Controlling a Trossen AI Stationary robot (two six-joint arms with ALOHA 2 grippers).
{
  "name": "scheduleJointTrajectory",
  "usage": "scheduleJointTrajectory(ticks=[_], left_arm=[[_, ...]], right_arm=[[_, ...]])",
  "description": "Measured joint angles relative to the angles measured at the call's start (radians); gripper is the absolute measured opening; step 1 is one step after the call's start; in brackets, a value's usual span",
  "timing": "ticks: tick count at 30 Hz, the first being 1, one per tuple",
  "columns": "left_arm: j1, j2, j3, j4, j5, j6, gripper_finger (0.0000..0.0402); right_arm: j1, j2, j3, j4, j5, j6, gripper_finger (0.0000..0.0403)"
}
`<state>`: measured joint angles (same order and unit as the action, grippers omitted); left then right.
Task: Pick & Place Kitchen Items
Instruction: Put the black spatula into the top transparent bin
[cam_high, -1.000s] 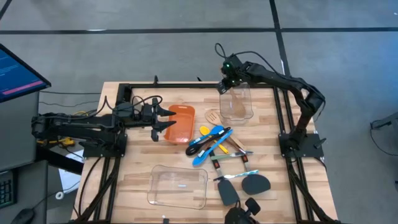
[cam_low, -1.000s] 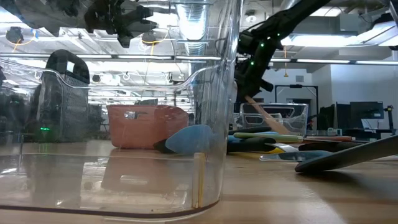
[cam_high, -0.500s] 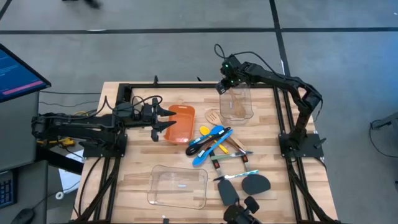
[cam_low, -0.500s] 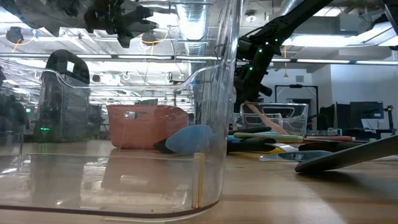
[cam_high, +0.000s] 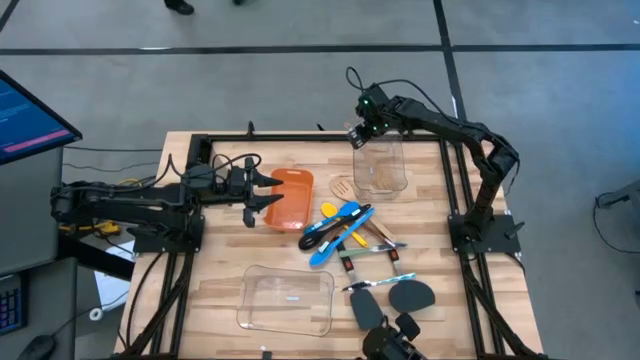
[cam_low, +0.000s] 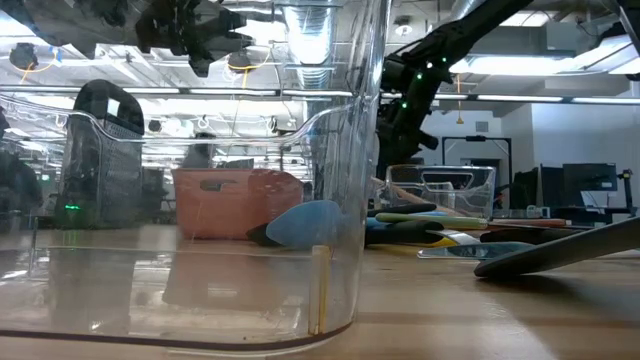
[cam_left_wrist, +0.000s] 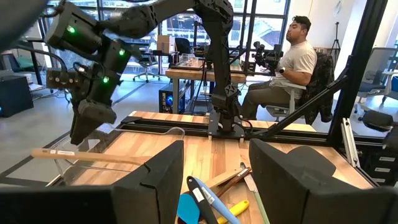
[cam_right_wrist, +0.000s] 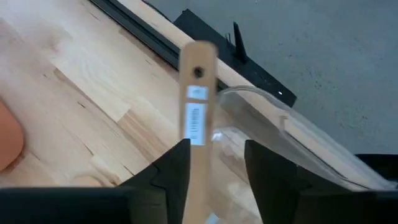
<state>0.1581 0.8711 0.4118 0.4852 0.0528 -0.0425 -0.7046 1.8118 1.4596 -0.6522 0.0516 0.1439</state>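
- Over the clear container (cam_high: 403, 165) at the far right of the desk (cam_high: 225, 260), we see a wooden spoon (cam_left_wrist: 81, 157) lying about level at the height of the container's rim.
- On its handle sits a white sticker with fine barcode-like lines; we cannot read it.
- Just above the spoon hangs the right pincer (cam_high: 362, 135), its fingers spread wider than the handle and not clamping it.
- Near the desk's middle the other utensils lie in a loose pile: a slotted wooden turner (cam_high: 343, 187), a blue spoon (cam_high: 335, 240) and a black spatula (cam_high: 410, 295) toward the near edge.
- Over the orange bin (cam_high: 293, 190) waits the left pincer (cam_high: 268, 198), open and holding nothing.
- Bare wood lies between the bin and a second clear container (cam_high: 287, 300) at the near edge.
- Beyond the desk a person (cam_left_wrist: 292, 59) sits at a bench.
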Motion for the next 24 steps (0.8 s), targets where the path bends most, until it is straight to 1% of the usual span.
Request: scheduleJointTrajectory(ticks=[4,6,8,11,14,16,17,21,24], left_arm=[[0.0,0.0,0.0,-0.001,0.0,0.0,0.0169],[0.0,0.0,0.0,-0.003,0.0,0.0,0.0169],[0.0,0.0,0.0,-0.009,0.0,0.0,0.0169],[0.0,0.0,0.0,-0.018,0.0,0.0,0.0169],[0.0,0.0,0.0,-0.019,0.0,0.0,0.0169],[0.0,0.0,0.0,-0.02,0.0,0.0,0.0169],[0.0,0.0,0.0,-0.021,0.0,0.0,0.0169],[0.0,0.0,0.0,-0.024,0.0,0.0,0.0169],[0.0,0.0,0.0,-0.045,0.0,0.0,0.0169]], right_arm=[[0.002,0.0,0.093,-0.127,0.0,-0.072,0.0167],[0.008,0.0,0.151,-0.203,0.0,-0.072,0.0169],[0.018,-0.001,0.209,-0.276,-0.002,-0.073,0.0162],[0.04,-0.001,0.282,-0.384,-0.001,-0.076,0.0128],[0.074,-0.001,0.334,-0.449,-0.002,-0.106,0.0069],[0.103,-0.006,0.34,-0.473,-0.002,-0.139,0.0025],[0.119,-0.011,0.337,-0.474,0.001,-0.156,0.0013],[0.194,-0.017,0.335,-0.445,0.004,-0.2,0.0012],[0.241,-0.016,0.334,-0.415,0.003,-0.24,0.0002]])
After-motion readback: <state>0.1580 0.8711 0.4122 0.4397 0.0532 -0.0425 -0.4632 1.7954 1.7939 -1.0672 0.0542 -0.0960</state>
